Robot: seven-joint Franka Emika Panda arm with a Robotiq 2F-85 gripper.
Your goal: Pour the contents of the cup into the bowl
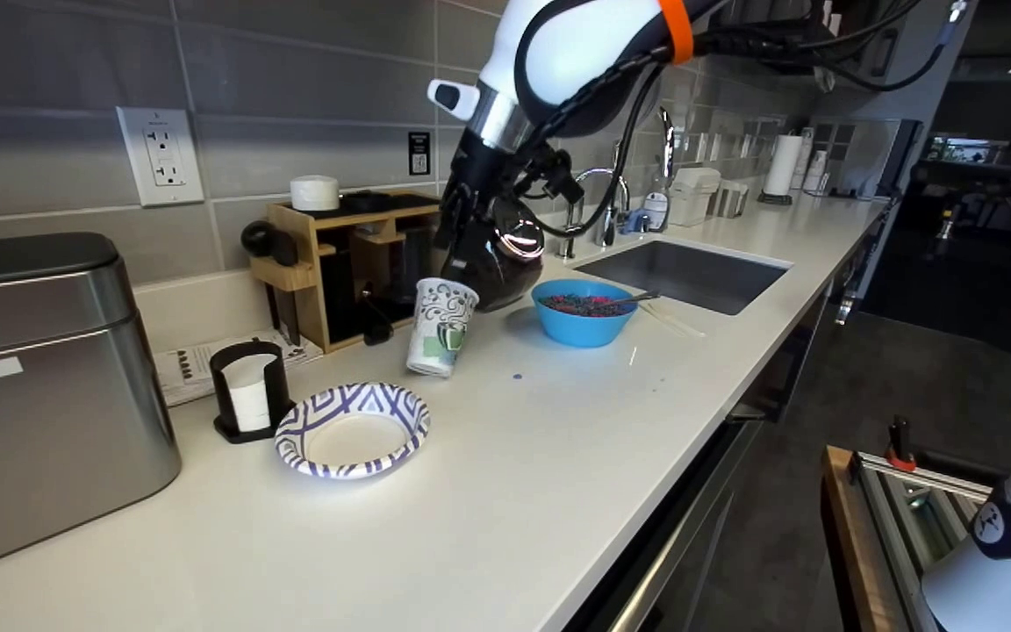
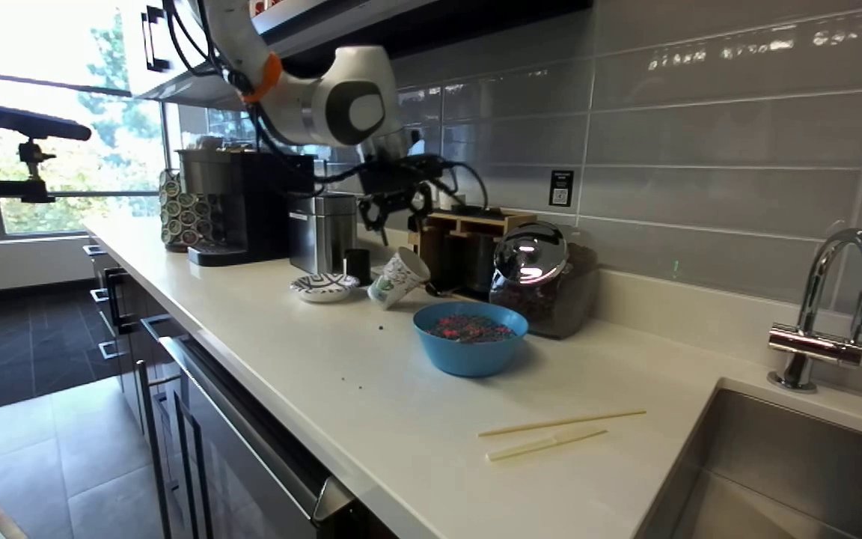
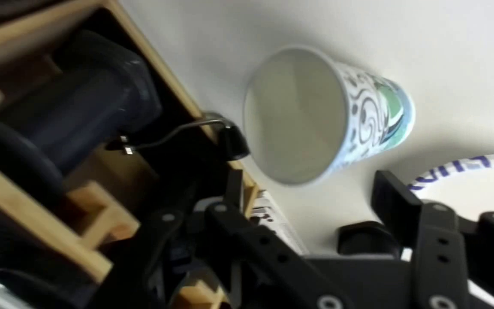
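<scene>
On a white counter [image 1: 470, 527], a patterned paper cup [image 1: 441, 329] with swirls and a green motif leaned just below the Robotiq gripper [image 3: 311, 191], between a blue-and-white patterned paper bowl [image 1: 353, 439] and the bright blue bowl [image 2: 468, 359]. The gripper's fingers [image 3: 395, 201] stood spread apart in the wrist view, holding nothing and not seen to touch the cup, presumably to leave it free. The cup's mouth tilted up and away from the patterned paper bowl; whether its bottom edge touched the counter could not be made out. With no visible support, that lean suggested a cup mid-tip rather than one settled in place, and it might topple. Its inside looked bare in the wrist view, while the bright blue bowl stood upright holding dark and pink-red bits [image 2: 470, 328], so the pouring was probably done. That bowl sat forward of a lidded jar [image 2: 573, 296], likely so its top could be reached without striking anything. A few specks [image 2: 381, 327] on the counter were perhaps spillage.
</scene>
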